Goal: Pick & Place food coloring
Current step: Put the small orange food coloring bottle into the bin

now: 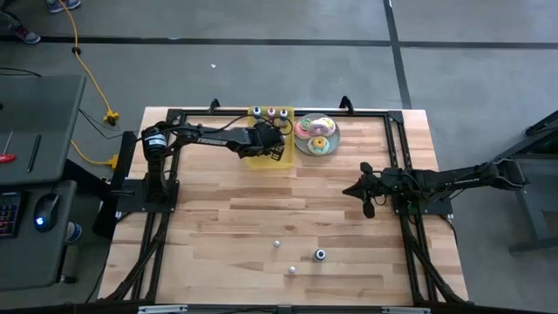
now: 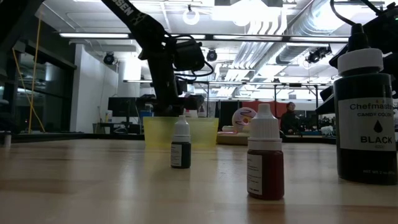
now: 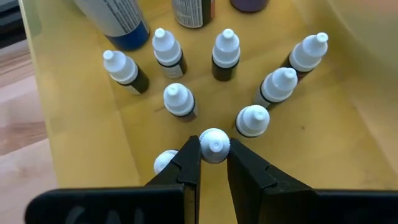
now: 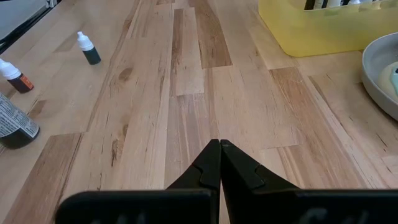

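Food coloring bottle (image 3: 214,146), white-capped, stands in yellow tray (image 3: 81,155) among others; left tool (image 3: 214,163) clamped on its cap. Right tool (image 4: 219,149) fingers together, over bare counter (image 4: 186,93).

My left hand (image 3: 213,163) reaches far forward, fingers pinched tight; my right hand (image 4: 219,144) waits, fingers together.

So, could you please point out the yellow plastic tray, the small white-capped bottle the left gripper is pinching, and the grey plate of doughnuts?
Yellow plastic tray (image 3: 74,134): left wrist view, bare floor.
Small white-capped bottle (image 3: 214,144): left wrist view, cap.
Grey plate (image 4: 375,73): right wrist view, rim.
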